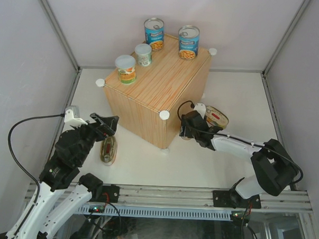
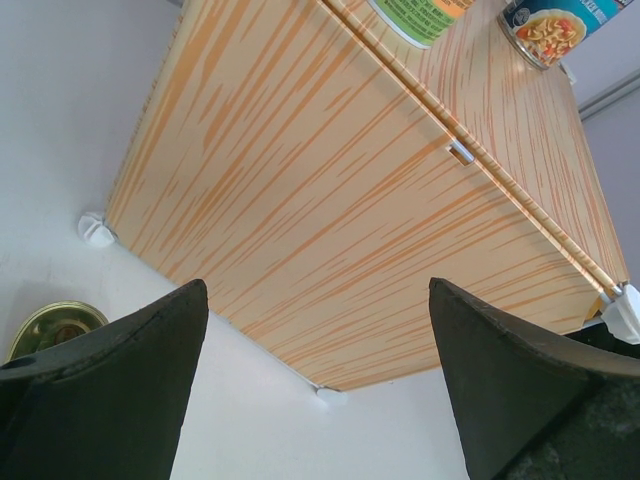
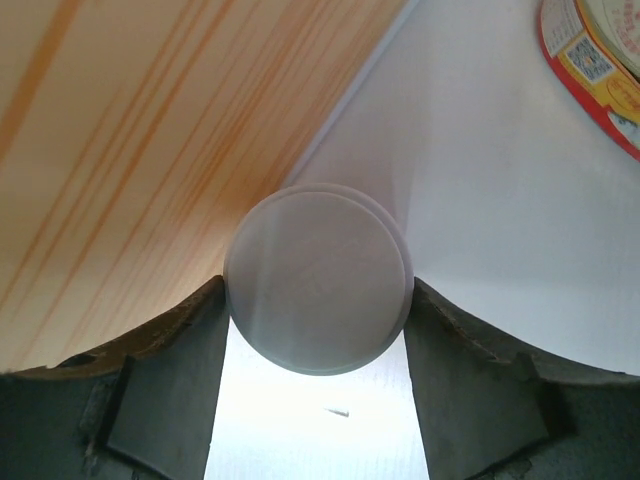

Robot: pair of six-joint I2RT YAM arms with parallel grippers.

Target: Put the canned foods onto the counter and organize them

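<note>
Nearest to me, the left gripper is hanging high over the white table. Its jaws are spread wide with nothing between them, and it is facing the near-left side of the counter. One flat oval tin is lying on the table just beside it, apart from the box.

Over on the right, the right gripper is reaching in low beside the counter's near corner. Its fingers are pressing on both sides of a small pale-lidded can, close to the wooden wall. From above the wrist is hiding that can, so I cannot tell whether it is resting on the table or lifted. A second oval tin is lying on the table just beyond that gripper.

Up on the counter four cans are standing upright. A tall blue can and its blue twin are sitting along the far edge. A green-labelled small can is standing near them, and an orange-labelled small can is sitting toward the left corner.
</note>
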